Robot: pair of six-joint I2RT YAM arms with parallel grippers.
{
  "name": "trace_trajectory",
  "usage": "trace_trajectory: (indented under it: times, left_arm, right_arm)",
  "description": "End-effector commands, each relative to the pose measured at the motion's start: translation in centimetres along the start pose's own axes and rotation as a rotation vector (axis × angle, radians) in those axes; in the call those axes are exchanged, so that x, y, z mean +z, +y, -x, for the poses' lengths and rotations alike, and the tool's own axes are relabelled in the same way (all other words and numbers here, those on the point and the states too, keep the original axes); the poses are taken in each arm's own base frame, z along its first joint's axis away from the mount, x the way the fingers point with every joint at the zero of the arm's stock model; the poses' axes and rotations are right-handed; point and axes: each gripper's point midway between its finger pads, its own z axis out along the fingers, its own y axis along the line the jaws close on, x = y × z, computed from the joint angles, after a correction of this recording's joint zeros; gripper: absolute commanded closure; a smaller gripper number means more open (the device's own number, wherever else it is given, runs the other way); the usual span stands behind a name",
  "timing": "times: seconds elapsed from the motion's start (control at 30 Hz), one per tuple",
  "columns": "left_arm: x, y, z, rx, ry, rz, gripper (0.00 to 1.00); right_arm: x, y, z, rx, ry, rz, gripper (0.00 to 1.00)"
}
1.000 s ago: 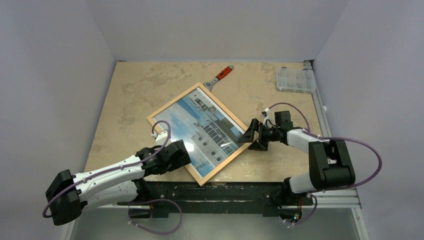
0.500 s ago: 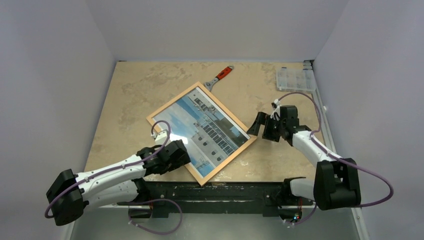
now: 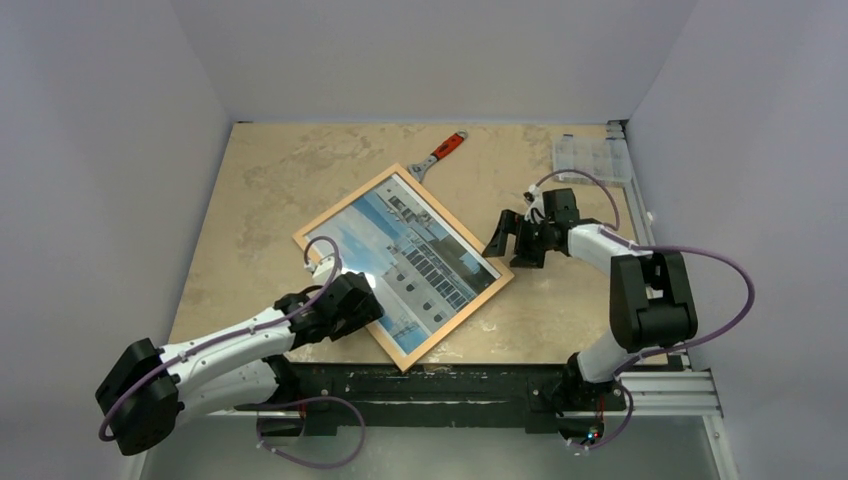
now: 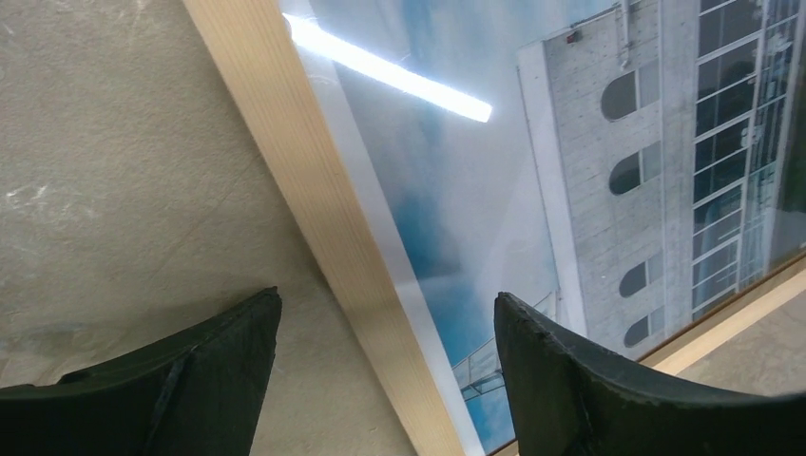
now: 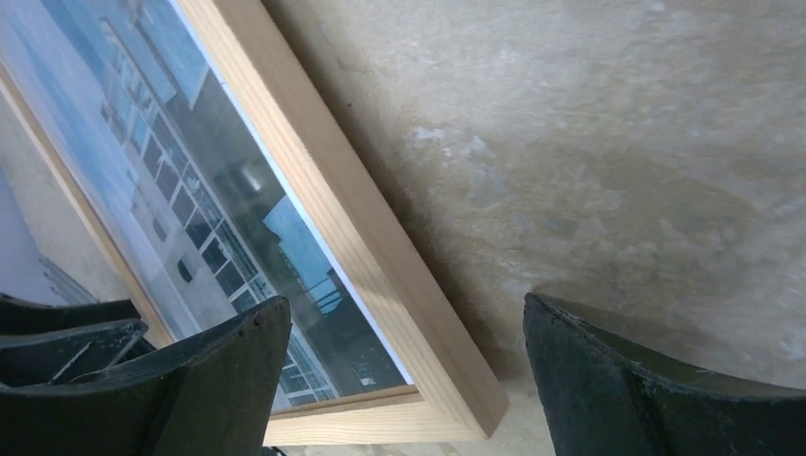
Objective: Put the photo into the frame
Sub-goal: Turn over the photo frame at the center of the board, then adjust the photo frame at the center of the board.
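The frame [image 3: 349, 201] of light wood lies flat and skewed on the table, with the photo [image 3: 400, 262] of a white building under blue sky showing inside it. My left gripper [image 3: 368, 302] is open at the frame's near-left side. In the left wrist view its jaws [image 4: 387, 296] straddle the wooden strip [image 4: 323, 209] beside the photo [image 4: 494, 190]. My right gripper [image 3: 503, 238] is open by the frame's right corner. In the right wrist view its jaws [image 5: 404, 302] straddle that corner [image 5: 333, 209], with the photo [image 5: 190, 190] behind glazing. Neither gripper holds anything.
An orange-handled tool [image 3: 440, 153] lies just beyond the frame's far corner. A clear plastic compartment box [image 3: 590, 158] sits at the far right. The black rail [image 3: 440, 380] marks the table's near edge. Walls close in on three sides.
My right gripper has moved away from me along the frame's right corner, and its arm has swung round. The left arm has barely shifted. The frame and photo stay put.
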Motion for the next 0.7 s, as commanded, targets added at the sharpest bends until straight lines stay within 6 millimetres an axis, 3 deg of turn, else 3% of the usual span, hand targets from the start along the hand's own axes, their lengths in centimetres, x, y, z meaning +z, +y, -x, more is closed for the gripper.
trace_trajectory:
  times: [0.0,0.17,0.43,0.53,0.67]
  left_arm:
    - [0.9,-0.3,-0.4,0.014,0.027,-0.03,0.22]
    - [1.1,-0.9,-0.4,0.046,0.041,-0.029,0.32]
    - [1.3,-2.9,-0.5,0.095,0.077,-0.054,0.58]
    - [1.2,-3.5,-0.3,0.107,0.078,-0.065,0.6]
    - [1.0,-4.7,0.4,0.135,0.065,-0.07,0.61]
  right_arm:
    - [0.6,2.6,-0.5,-0.08,0.065,0.072,0.1]
    - [0.4,3.0,-3.9,-0.136,0.136,0.056,0.14]
    - [-1.7,2.7,-9.3,-0.128,0.202,0.083,0.38]
    - [-2.7,3.0,-11.0,-0.099,0.216,0.113,0.46]
    - [-3.9,3.8,-12.6,-0.061,0.204,0.161,0.47]
